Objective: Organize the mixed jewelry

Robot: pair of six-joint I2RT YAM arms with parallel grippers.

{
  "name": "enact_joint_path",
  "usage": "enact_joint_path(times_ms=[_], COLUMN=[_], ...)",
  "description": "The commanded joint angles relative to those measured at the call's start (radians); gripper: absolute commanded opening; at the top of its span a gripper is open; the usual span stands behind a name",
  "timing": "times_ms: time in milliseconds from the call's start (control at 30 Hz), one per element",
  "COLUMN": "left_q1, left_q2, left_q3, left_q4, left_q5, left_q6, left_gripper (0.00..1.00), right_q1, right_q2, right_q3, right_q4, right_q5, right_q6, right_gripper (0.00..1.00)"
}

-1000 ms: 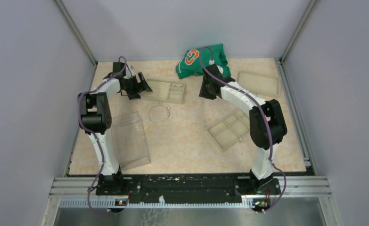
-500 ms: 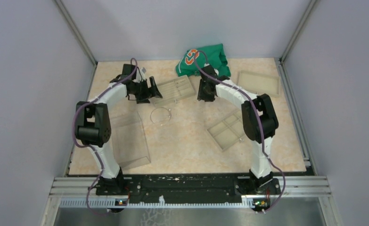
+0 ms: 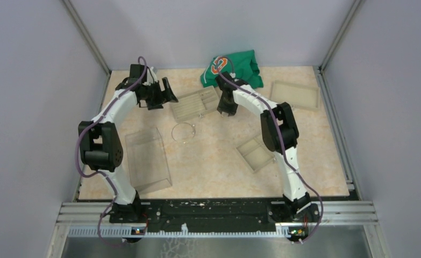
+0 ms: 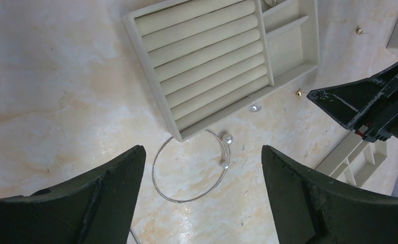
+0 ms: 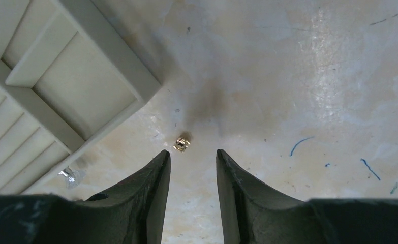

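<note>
Right pincer (image 5: 192, 155), narrowly parted and empty, hangs over the table (image 5: 298, 76). Gold stud (image 5: 181, 144) lies just beyond its tips, right of the tray (image 5: 125, 61). Left pincer (image 4: 202, 148) stands wide above the hoop (image 4: 154, 170).

The desk (image 3: 219, 156) is smooth, faintly glossy, marbled beige. The ridged tray (image 4: 207, 56) looks matt and velvety. The wire hoop (image 4: 155, 168) is thin, shiny silvery metal with pearly beads. At eight o'clock, the box (image 3: 146, 158) is clear plastic; the green garment (image 3: 239, 67) is cloth.

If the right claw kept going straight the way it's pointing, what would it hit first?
Probably the tabletop, at or just beside the tiny gold stud ahead of the right gripper; depth is unclear.
</note>
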Motion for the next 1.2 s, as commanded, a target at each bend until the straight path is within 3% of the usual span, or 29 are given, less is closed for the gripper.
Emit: enact_joint_path(times_ms=[0,267,1167], left_q1=[0.004,0.017,0.041], left_q2=[-0.024,-0.017,-0.012], left_q3=[0.020,0.021,0.010], left_q4=[-0.034,-0.038,-0.029], left_q5=[-0.010,-0.002,0.018], left_q6=[0.023,0.043,0.056], left_gripper=[0.91,0.91,0.91], right_q1=[0.031,0.053,0.073], right_q2=[0.058,0.144,0.160], right_q3=[0.131,0.249,0.263], right_q4=[-0.112,-0.208,-0.215], right_q5=[0.085,0.147,0.133], right_q6=[0.106,0.156,0.114], right_gripper=[0.38,0.33,0.10])
